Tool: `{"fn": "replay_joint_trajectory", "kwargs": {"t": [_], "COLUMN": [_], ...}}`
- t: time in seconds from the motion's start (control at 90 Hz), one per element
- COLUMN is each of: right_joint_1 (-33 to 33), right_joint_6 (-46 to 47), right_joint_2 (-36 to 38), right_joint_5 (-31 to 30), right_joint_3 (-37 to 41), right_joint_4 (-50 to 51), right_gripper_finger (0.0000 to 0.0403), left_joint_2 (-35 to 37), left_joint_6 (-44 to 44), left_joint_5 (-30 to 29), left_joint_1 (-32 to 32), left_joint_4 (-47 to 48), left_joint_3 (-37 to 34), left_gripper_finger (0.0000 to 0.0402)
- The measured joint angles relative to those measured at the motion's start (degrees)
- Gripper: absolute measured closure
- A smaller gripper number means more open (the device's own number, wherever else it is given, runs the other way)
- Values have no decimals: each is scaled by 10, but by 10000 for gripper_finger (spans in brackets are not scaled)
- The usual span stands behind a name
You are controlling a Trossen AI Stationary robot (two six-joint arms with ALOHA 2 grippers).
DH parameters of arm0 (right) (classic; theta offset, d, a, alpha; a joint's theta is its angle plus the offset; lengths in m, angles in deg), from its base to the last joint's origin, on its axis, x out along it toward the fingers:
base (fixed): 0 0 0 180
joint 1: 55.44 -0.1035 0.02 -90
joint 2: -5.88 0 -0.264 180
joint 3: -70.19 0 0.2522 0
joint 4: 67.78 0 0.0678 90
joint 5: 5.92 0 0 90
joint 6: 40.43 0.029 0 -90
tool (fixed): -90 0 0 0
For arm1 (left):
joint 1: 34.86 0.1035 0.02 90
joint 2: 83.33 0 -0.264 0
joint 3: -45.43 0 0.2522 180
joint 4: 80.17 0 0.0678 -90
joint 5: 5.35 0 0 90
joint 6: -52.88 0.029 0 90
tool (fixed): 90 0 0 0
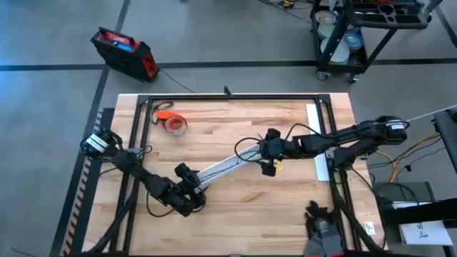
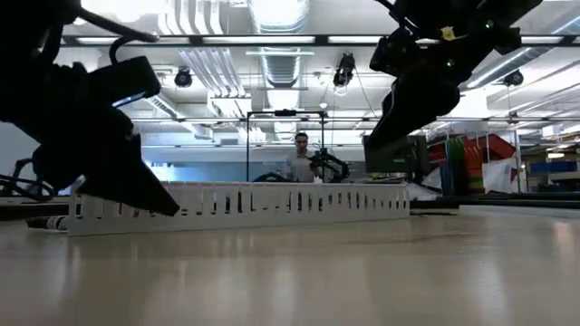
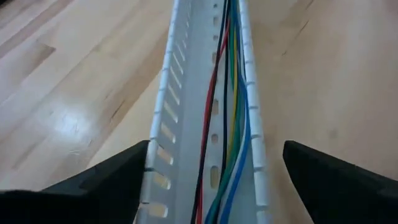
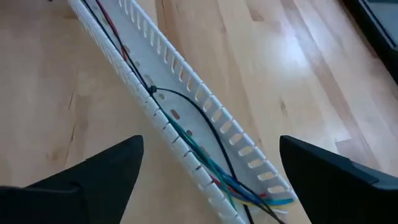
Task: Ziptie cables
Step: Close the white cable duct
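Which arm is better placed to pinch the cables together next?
Probably left: the open left gripper straddles the white channel squarely, the cables running straight between its fingers. The right gripper, also open, crosses the channel at a slant.

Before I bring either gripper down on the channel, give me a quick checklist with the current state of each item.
1. Cables lying inside the white channel: ok, they run along its floor.
2. Left gripper open and straddling the channel end: ok, one finger on each side.
3. Right gripper open above the other end: ok, holding nothing.
4. Zip tie located: cannot tell; a thin dark strand loops around the cables inside the channel, but it could be a cable.
5. Cables bundled at the right end: not ok, ends spill loose past the channel.
6. Tape roll out of the way: ok.
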Motion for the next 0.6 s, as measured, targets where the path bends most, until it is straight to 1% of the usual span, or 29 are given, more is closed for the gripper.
{"fn": "replay_joint_trajectory", "kwargs": {"t": [0.1, 0.267, 0.322, 0.356, 0.4, 0.489, 0.533, 0.6], "right_joint_1": [-1, -8, -10, -10, -7, 7, 16, 35], "right_joint_6": [3, 2, 6, 24, 65, 148, 179, 222], "right_joint_2": [-1, -1, 4, 6, 10, 19, 24, 34], "right_joint_5": [0, 4, -2, -21, -62, -139, -157, -161], "right_joint_3": [0, 0, -6, -14, -29, -53, -57, -53], "right_joint_4": [-3, 1, 30, 53, 94, 201, 247, 290], "right_gripper_finger": [43, 43, 43, 43, 43, 43, 43, 43], "left_joint_2": [1, 15, 23, 29, 42, 74, 94, 118], "left_joint_6": [-13, -31, -43, -49, -51, -36, -21, -11], "left_joint_5": [8, 76, 91, 97, 108, 132, 153, 183], "left_joint_1": [9, 23, 24, 23, 23, 21, 22, 21], "left_joint_4": [0, -9, -13, -13, -9, 3, 17, 53], "left_joint_3": [-5, -33, -46, -54, -63, -81, -85, -87], "left_gripper_finger": [51, 52, 52, 52, 52, 52, 52, 52]}}
